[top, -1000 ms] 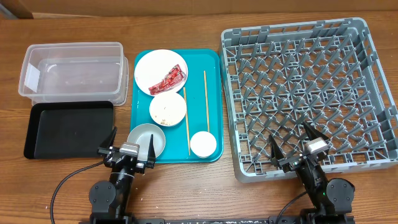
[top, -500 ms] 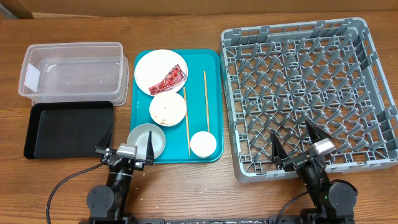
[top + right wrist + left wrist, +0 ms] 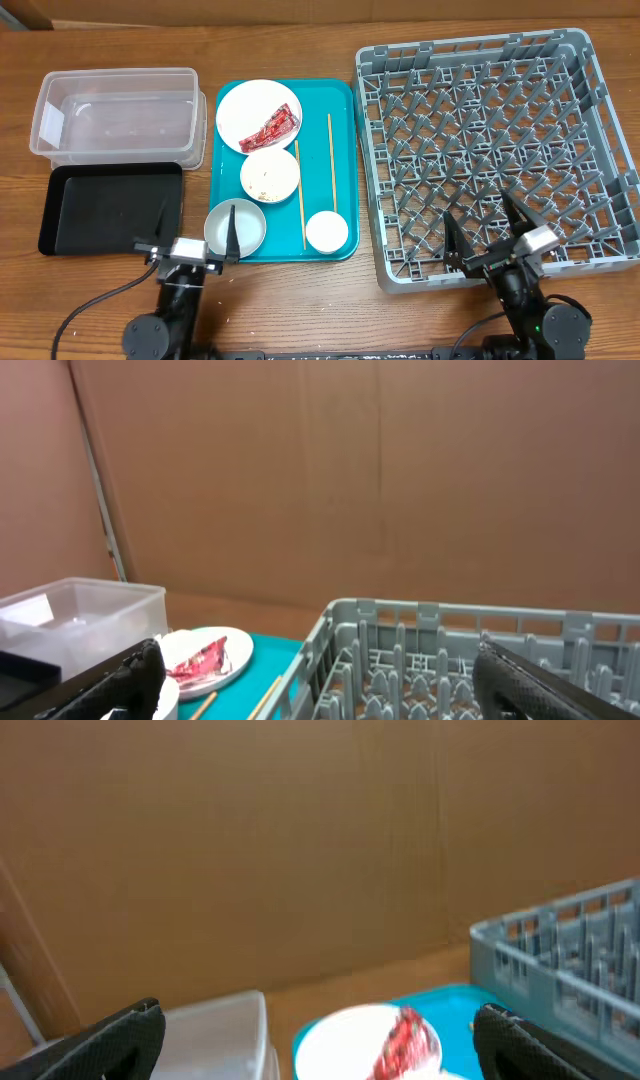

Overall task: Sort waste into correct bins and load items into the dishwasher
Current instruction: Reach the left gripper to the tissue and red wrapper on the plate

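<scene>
Wooden tabletop (image 3: 320,290), cardboard wall (image 3: 300,840) behind. Left gripper (image 3: 196,236) hangs at the near edge, fingers spread and empty, beside the grey-green bowl (image 3: 250,228). Red wrapper (image 3: 275,126) lies at its 1 o'clock on the white plate (image 3: 240,105), long axis running 7 to 1. Right gripper (image 3: 487,238), likewise spread and empty, hovers over the near wall of the dish rack (image 3: 600,120), farther off; the left arm looks better placed.

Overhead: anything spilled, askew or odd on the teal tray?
Nothing spilled or damaged. The red wrapper lies on the white plate, scraps sit inside the white bowl. Only quirk: the two chopsticks lie apart, staggered, roughly parallel on the teal tray.
</scene>
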Robot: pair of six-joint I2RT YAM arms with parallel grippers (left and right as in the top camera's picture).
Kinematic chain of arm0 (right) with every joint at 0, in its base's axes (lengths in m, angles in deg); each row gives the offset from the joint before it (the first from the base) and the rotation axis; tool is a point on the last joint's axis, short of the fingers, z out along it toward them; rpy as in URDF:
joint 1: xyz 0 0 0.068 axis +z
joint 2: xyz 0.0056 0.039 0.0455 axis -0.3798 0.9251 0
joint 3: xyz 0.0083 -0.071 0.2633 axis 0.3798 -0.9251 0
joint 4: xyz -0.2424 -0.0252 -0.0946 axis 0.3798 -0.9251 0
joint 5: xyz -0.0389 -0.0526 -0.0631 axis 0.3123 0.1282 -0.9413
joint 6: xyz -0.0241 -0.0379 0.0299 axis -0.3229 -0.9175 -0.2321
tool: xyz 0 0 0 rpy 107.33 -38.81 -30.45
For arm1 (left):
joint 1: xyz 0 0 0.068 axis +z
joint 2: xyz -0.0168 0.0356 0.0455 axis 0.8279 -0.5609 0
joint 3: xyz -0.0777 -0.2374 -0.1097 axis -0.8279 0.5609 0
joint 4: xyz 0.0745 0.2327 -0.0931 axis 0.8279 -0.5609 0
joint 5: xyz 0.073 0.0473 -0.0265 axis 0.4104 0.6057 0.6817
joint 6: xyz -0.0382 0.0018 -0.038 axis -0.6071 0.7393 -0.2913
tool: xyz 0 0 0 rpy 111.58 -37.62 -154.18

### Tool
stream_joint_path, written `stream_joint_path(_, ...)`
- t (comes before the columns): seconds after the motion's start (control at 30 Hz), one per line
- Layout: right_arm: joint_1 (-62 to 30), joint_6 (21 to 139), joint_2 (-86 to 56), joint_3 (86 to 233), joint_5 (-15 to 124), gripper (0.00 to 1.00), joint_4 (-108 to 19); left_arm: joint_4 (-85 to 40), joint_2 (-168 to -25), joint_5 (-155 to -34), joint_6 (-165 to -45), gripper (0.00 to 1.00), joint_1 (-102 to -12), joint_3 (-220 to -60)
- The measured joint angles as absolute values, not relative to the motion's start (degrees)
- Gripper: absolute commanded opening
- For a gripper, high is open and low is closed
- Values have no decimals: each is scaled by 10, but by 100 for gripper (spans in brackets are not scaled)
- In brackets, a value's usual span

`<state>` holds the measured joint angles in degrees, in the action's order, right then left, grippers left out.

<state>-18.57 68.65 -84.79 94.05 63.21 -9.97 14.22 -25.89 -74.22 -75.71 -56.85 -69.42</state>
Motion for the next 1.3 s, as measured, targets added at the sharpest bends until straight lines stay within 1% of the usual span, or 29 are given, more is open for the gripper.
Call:
stream_joint_path(0.17, -186, 688, -813, 990, 633, 100, -133, 110, -311, -742, -757, 100, -569, -758)
stream_joint_path(0.27, -186, 688, -776, 1031, 633, 100, -166, 80, -371, -747, -758, 100, -569, -812)
stream_joint_path(0.47, -186, 688, -656, 1133, 630, 100, -245, 7, -535, -764, -757, 100, -569, -964)
stream_joint_path(0.8, -186, 688, -434, 1330, 626, 100, -414, -208, -843, -799, -728, 100, -569, -1242)
stream_joint_path(1.03, -186, 688, -275, 1509, 626, 100, -601, -393, -1063, -836, -709, 100, -569, -1459)
stream_joint_path(1.17, -186, 690, -221, 1562, 626, 100, -640, -521, -1185, -860, -696, 100, -569, -1588)
stream_joint_path(1.23, -186, 694, -203, 1571, 631, 100, -641, -563, -1243, -867, -694, 100, -569, -1647)
stream_joint_path(1.3, -186, 698, -187, 1571, 644, 100, -649, -575, -1287, -870, -694, 100, -569, -1682)
